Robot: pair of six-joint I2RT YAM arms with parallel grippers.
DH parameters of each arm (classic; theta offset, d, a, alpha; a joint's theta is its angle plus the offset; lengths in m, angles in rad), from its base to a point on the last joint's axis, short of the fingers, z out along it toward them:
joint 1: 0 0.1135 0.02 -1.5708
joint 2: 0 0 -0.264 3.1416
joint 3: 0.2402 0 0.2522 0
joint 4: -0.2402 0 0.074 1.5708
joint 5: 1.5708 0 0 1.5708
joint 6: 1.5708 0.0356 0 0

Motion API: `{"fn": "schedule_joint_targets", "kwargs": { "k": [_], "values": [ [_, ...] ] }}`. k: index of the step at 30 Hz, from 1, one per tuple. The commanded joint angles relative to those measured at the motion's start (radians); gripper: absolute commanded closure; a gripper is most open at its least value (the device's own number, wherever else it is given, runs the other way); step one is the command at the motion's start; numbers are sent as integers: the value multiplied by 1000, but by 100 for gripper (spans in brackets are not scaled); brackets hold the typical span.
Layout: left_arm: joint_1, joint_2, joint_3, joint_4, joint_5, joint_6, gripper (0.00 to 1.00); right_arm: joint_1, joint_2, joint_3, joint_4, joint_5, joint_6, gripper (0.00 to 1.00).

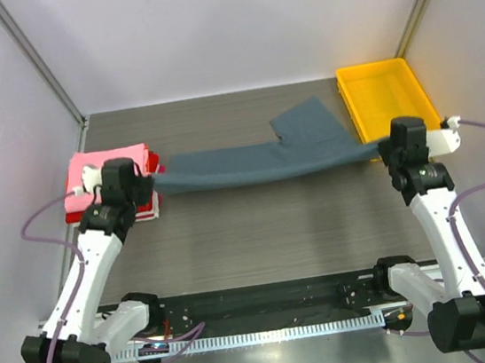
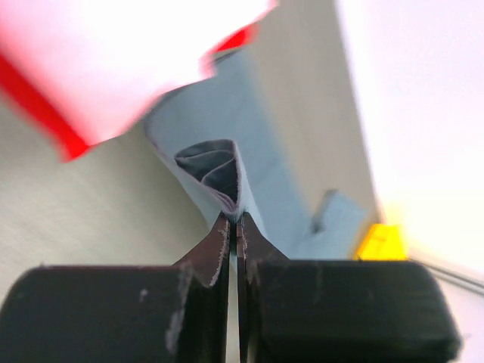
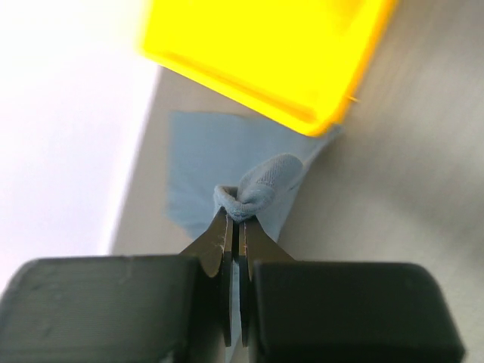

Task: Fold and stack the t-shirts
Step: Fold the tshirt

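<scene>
The slate blue-grey t-shirt (image 1: 258, 161) hangs stretched across the table between my two grippers, one sleeve (image 1: 306, 121) lying toward the back. My left gripper (image 1: 147, 187) is shut on its left end (image 2: 219, 174), next to the stack. My right gripper (image 1: 387, 150) is shut on its right end (image 3: 261, 193), beside the tray. A stack of folded shirts sits at the left: pink on top (image 1: 102, 169), red (image 1: 152, 163) and white (image 1: 147, 214) edges showing beneath. The pink and red (image 2: 38, 106) also show blurred in the left wrist view.
A yellow plastic tray (image 1: 385, 95) stands at the back right, also in the right wrist view (image 3: 265, 53). White walls enclose the table on three sides. A black rail (image 1: 267, 303) runs along the near edge between the arm bases.
</scene>
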Motion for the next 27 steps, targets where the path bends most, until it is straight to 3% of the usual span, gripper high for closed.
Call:
{"fn": "schedule_joint_targets", "kwargs": {
  "k": [1,7,16,27],
  "values": [
    [13,41,258,-45,-76,64,100,-2,22,252,1,50,-7,99],
    [15,24,529,-142,-102,109,100,-2,1,514,-35,98,-50,99],
    [15,-84,615,-154,-115,104,100,-2,-53,645,-36,132,-60,99],
    [19,155,725,-162,-119,93,100,0,149,670,-9,96,-10,99]
  ]
}}
